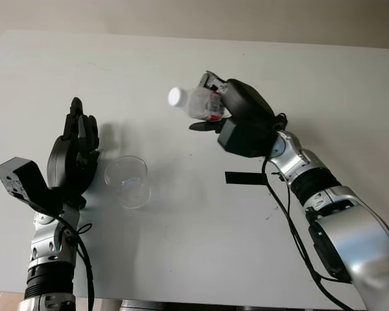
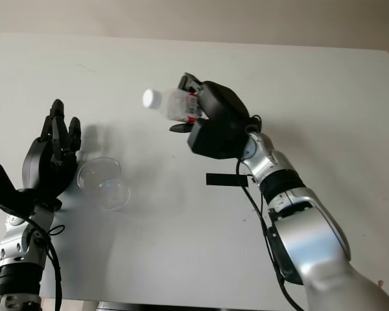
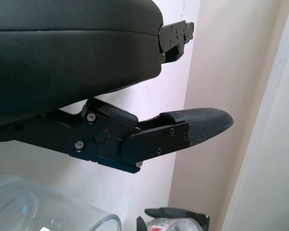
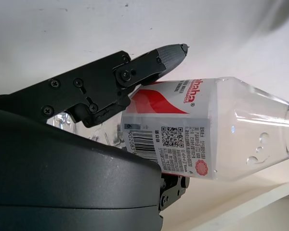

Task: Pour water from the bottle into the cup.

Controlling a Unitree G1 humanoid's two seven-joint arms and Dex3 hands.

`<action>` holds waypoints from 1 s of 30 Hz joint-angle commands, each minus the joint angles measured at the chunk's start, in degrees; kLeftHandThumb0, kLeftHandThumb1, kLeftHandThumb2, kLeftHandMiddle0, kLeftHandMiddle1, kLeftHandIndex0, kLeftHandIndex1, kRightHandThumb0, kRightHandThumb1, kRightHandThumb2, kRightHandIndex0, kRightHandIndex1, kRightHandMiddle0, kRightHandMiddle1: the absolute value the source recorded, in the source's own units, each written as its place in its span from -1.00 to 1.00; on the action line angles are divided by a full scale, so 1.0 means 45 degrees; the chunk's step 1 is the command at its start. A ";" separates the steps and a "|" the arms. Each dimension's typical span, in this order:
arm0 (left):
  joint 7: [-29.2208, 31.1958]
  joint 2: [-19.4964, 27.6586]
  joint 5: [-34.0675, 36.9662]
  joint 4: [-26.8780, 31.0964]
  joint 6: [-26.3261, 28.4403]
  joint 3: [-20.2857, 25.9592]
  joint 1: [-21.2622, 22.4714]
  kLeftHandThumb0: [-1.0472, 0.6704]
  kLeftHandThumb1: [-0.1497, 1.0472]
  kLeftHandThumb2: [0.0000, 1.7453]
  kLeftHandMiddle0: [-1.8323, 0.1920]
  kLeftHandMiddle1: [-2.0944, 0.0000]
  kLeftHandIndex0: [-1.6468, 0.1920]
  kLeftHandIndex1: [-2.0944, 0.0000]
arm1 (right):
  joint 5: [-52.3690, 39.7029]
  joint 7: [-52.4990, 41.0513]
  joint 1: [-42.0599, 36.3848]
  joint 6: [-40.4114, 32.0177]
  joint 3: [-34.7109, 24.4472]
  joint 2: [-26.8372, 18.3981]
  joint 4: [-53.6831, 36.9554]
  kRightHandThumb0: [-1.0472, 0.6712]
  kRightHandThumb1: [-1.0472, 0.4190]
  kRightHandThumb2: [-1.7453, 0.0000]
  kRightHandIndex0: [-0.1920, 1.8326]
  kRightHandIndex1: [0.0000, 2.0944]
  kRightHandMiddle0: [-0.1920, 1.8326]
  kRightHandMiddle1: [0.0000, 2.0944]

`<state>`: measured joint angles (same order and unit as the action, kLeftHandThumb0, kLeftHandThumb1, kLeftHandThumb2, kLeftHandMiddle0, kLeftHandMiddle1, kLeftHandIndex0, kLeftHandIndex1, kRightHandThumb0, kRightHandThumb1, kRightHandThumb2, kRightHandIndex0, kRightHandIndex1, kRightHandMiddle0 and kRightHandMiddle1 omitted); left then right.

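Water bottle (image 1: 196, 102) lay tipped nearly on its side in the air above the white worktop (image 1: 181, 246), gripped by the right hand (image 1: 241, 110). Its white cap (image 1: 176, 96) was still on and pointed toward the robot's left, and the clear body carried a red and white label (image 4: 171, 127) with a barcode. In the right wrist view, one of the black fingers (image 4: 135, 70) crossed over the label while the hand's shell pressed against the bottle from the other side, so the fingers were closed around the bottle's middle. The bottle hung well above the surface, up and to the right of the cup.

The clear plastic cup (image 1: 128, 181) stood upright on the worktop, near the front left, its open rim facing up. Whether it held any water could not be told.

The left hand (image 1: 74, 152) was raised just beside the cup on its left side, palm toward it, open and holding nothing. In the left wrist view one finger (image 3: 192, 127) reached out straight, with the rim of the cup below it; the hand and cup looked slightly apart.

A short strip of black tape (image 1: 246, 178) lay flat on the worktop below the right wrist.
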<state>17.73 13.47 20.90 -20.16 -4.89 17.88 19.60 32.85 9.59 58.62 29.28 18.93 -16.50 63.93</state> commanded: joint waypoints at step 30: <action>-0.0653 -0.0651 -0.0399 0.0529 -0.0238 -0.0311 -0.0304 -0.68 1.00 -0.24 1.00 1.00 1.00 1.00 | 0.2967 0.4386 0.1939 0.1648 0.2720 0.0486 0.0280 0.05 -0.54 0.15 0.36 1.00 0.06 1.00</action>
<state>14.90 10.85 19.21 -18.47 -5.43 16.47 19.09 45.34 27.65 64.86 36.13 30.56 -14.51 65.88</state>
